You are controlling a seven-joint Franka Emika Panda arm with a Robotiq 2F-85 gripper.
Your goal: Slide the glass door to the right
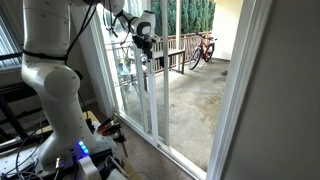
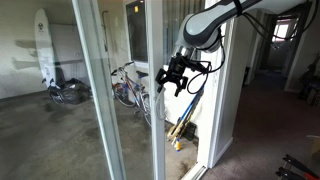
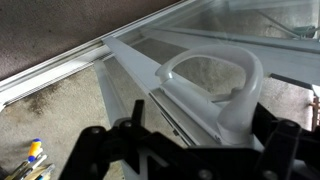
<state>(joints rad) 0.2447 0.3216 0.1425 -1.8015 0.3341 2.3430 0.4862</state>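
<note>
Arm raised and stretched forward, gripper out at the wrist's end.
The white arm (image 1: 55, 88) rises from its base, bends over at the top and extends level. The black gripper (image 2: 172, 78) hangs tilted from the wrist. In the wrist view its two fingers (image 3: 135, 125) stand spread well apart, jaws wide.

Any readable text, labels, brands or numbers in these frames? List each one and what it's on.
No text is legible in any view.
glass door and its white handle: no markings visible.
gripper: no readable logo or number.
yellow-and-blue item on the floor: too blurred to tell whether it carries a label.
</note>
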